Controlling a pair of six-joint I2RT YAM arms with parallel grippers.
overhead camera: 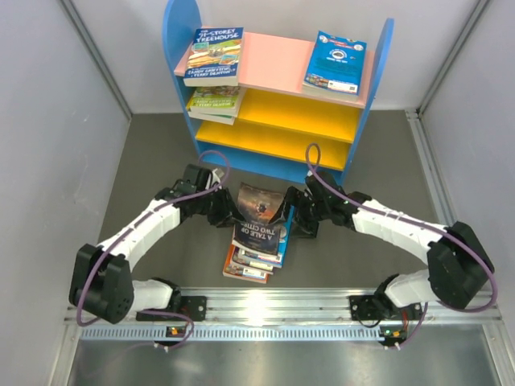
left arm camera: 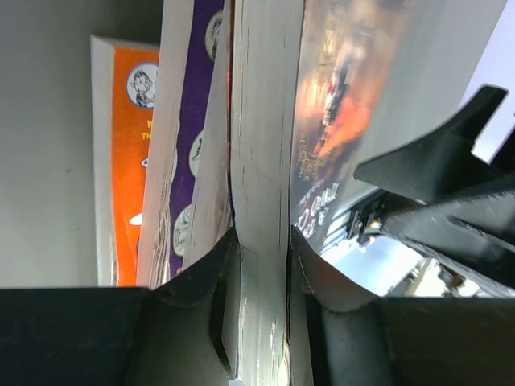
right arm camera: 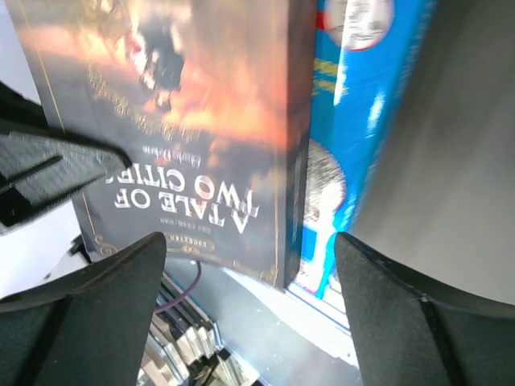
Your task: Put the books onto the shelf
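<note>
A stack of books [overhead camera: 256,251] lies on the dark table in front of the shelf [overhead camera: 273,60]. The top one is the dark "A Tale of Two Cities" [overhead camera: 261,213], with its left edge raised. My left gripper [left arm camera: 261,249] is shut on that book's page block [left arm camera: 261,161], one jaw pressed on each side. The purple book [left arm camera: 197,121] and the orange book [left arm camera: 133,161] lie below it. My right gripper [right arm camera: 251,249] stands open at the right side, straddling the corner of the dark book [right arm camera: 177,121] and a blue book [right arm camera: 354,121] under it, holding nothing.
The shelf's pink top board holds a Treehouse book [overhead camera: 214,56] at the left and a blue book [overhead camera: 335,63] at the right. A green-yellow book [overhead camera: 216,103] lies on the upper yellow board. Grey walls close in both sides, and a metal rail [overhead camera: 273,310] runs along the near edge.
</note>
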